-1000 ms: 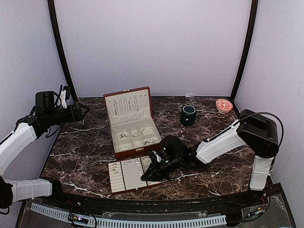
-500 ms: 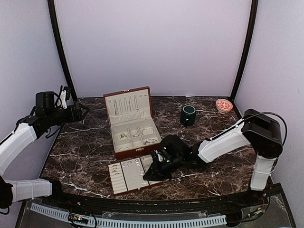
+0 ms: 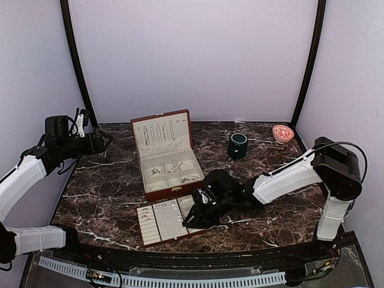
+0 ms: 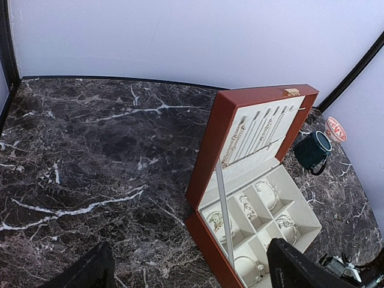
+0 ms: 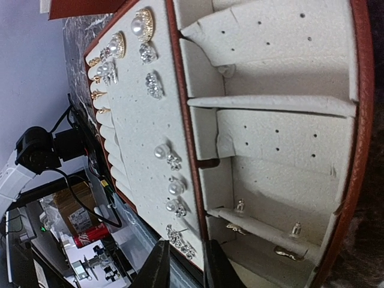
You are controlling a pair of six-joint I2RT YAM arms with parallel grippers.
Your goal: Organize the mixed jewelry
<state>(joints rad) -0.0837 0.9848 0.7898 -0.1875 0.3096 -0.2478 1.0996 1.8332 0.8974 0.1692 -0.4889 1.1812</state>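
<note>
Your right hand (image 5: 186, 264), fingers narrowed over the earrings (image 5: 175, 188) pinned in the tray (image 5: 363, 120), could snag neighbouring ones and scatter them onto the tabletop (image 3: 108, 192). Left hand (image 4: 192, 258) hangs wide, idle.

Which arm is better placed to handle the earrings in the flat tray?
Likely right. The right claw hangs over the flat tray, earrings close below. The left claw is raised at the far-left edge of the table, well away.
</note>
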